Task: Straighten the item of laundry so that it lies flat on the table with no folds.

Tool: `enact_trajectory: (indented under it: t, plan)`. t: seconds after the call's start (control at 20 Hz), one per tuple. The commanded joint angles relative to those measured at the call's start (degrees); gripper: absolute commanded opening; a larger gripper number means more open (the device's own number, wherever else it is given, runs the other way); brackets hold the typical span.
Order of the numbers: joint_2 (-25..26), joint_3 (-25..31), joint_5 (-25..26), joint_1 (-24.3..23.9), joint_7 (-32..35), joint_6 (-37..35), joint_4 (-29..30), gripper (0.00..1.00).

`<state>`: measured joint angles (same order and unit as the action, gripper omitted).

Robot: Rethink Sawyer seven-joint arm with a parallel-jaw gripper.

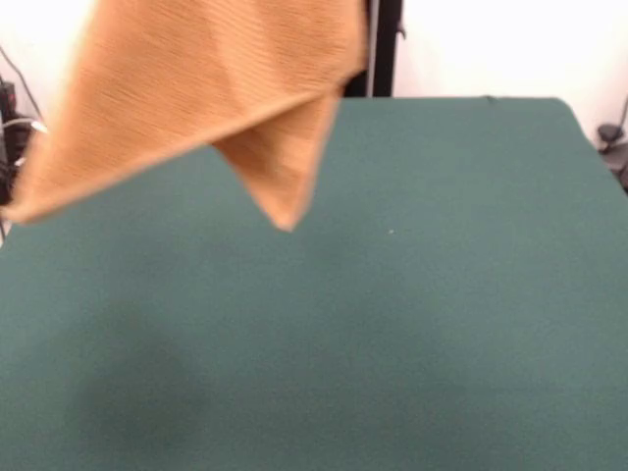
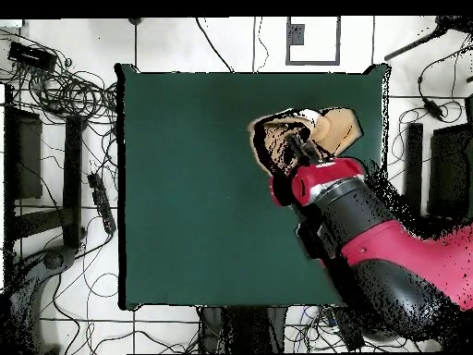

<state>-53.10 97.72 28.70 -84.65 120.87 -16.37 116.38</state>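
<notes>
The item of laundry, an orange-tan towel, hangs in the air over the near left part of the green table. It is folded over itself, and one corner points down well above the felt. In the overhead view the towel bunches around my gripper at the end of the red and black arm, over the table's right side. The gripper is shut on the towel. The front view cuts off the gripper above its top edge.
A black post stands behind the table's far edge. Cables and a power strip lie on the floor left of the table in the overhead view. Dark equipment stands at the right.
</notes>
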Motion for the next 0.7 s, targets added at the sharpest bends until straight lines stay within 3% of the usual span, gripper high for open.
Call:
enact_trajectory:
  t: [0.05,0.2,0.5,0.7]
  plan:
    - [2.8,3.1,1.7,4.9,-5.6,0.2,0.5,0.0]
    - [3.2,0.5,6.2,6.0,-4.2,5.2,1.5,0.0]
    - [11.5,-4.8,17.1,7.3,-4.4,13.1,4.3,0.0]
    - [14.4,-10.2,23.0,8.4,-5.1,10.9,4.8,0.0]
